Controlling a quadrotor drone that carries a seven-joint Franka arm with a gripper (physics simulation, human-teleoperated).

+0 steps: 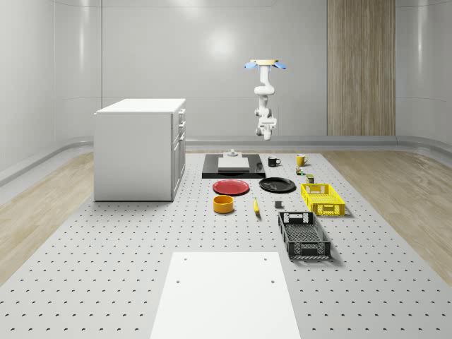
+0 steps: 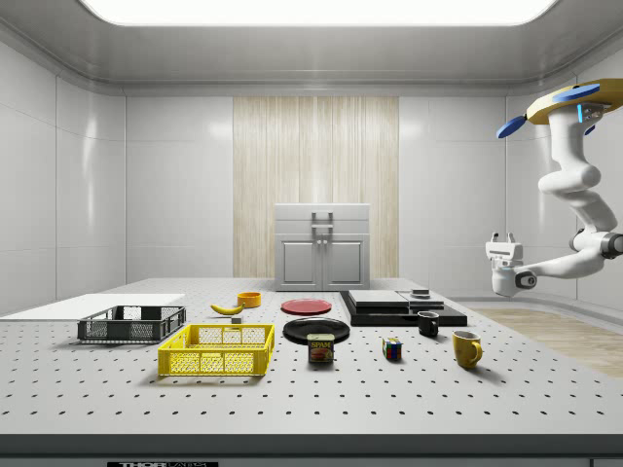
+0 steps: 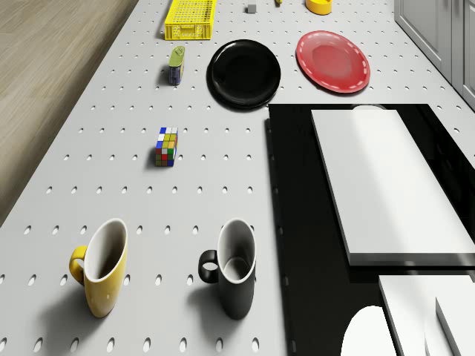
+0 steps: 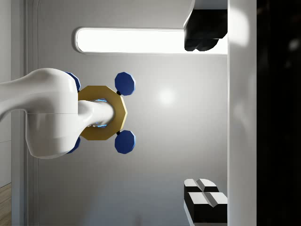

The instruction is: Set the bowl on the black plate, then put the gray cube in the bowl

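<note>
The drone [image 1: 265, 64] hovers high above the far end of the surface [image 1: 141, 240], over the area by the black base slab [image 1: 233, 167] and the 2 mugs. Its arm [image 2: 574, 185] hangs down and bends toward the side view's left, carrying the tool [image 2: 502, 238] in mid-air, well above the surface, with its fingers pointing upward. In the wrist view the 2 fingertips [image 4: 204, 197] stand apart with nothing between them, so the tool is open and empty. The bowl [image 1: 223, 204], yellow-orange, sits on the surface near the red plate [image 1: 231, 186], on that plate's near side in the whole-scene view, and is not on the black plate [image 1: 277, 185]. The black plate lies bare, just beside the red plate on the whole-scene view's right. The gray cube [image 3: 251, 8] rests on the surface between the bowl and the yellow crate [image 1: 323, 198], apart from both. A black crate [image 1: 304, 235] sits nearer the whole-scene camera. In the drone view the yellow mug [image 3: 100, 268] and black mug [image 3: 231, 268] stand upright side by side, with a colour-puzzle cube [image 3: 166, 146] and a tin [image 3: 176, 64] beyond them. A white cabinet [image 1: 139, 148] stands at the whole-scene view's left.
</note>
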